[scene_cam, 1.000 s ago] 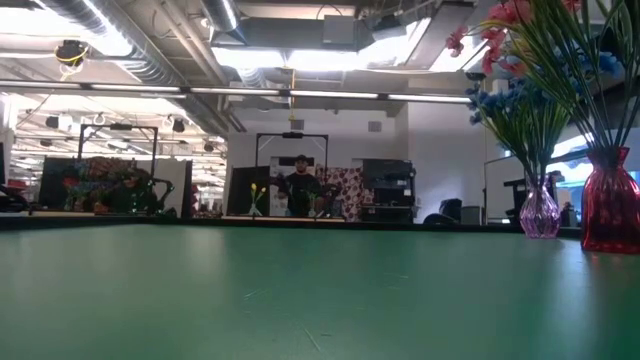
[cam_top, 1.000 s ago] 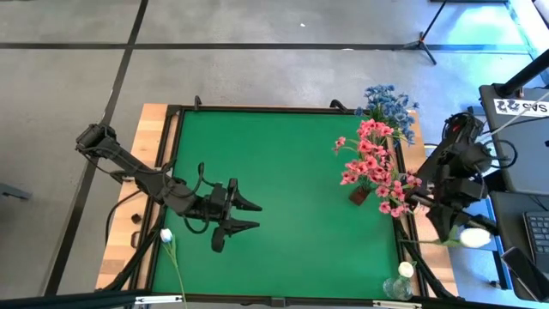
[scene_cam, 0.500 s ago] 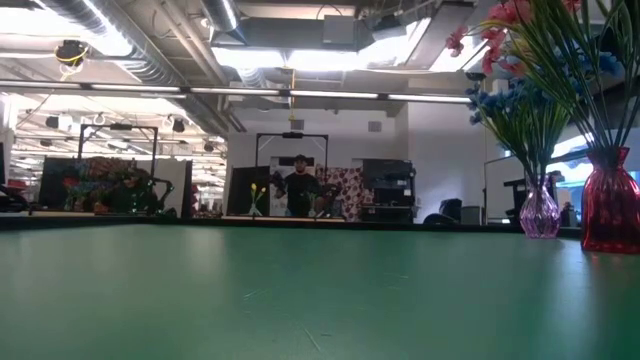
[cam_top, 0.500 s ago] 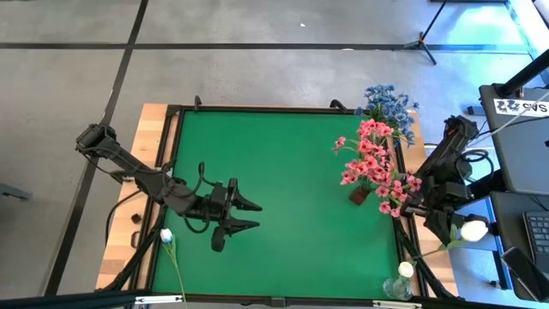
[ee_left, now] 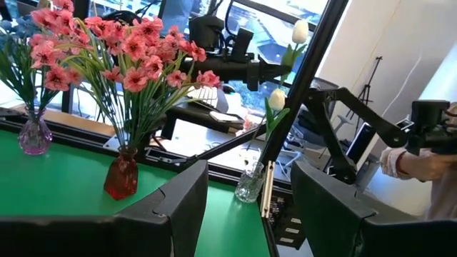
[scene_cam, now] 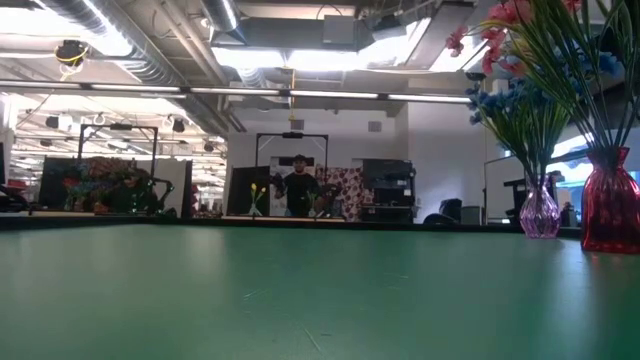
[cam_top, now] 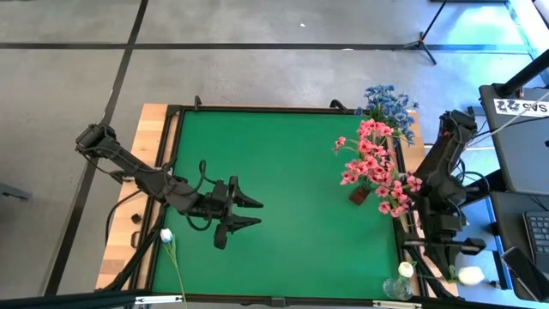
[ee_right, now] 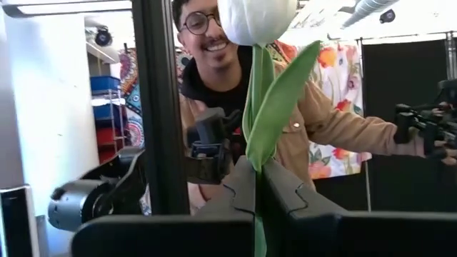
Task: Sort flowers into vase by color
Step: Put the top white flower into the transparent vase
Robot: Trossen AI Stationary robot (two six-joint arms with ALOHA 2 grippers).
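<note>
The right gripper (ee_right: 255, 187), off the green-topped bench (cam_top: 283, 172) at about four o'clock, has its jaws clenched on the green stem of a white tulip-like artificial bud (ee_right: 255, 20). The left gripper (cam_top: 249, 213) hangs at eight o'clock, jaws released. A white label (cam_top: 523, 107) is too small to read.

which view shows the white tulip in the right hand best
The right wrist view: the white tulip fills the frame, its stem pinched in the shut right hand. The left wrist view shows it small and far off. The high view shows its bud past the table edge, with leaves and some stem. The low view misses it.
</note>
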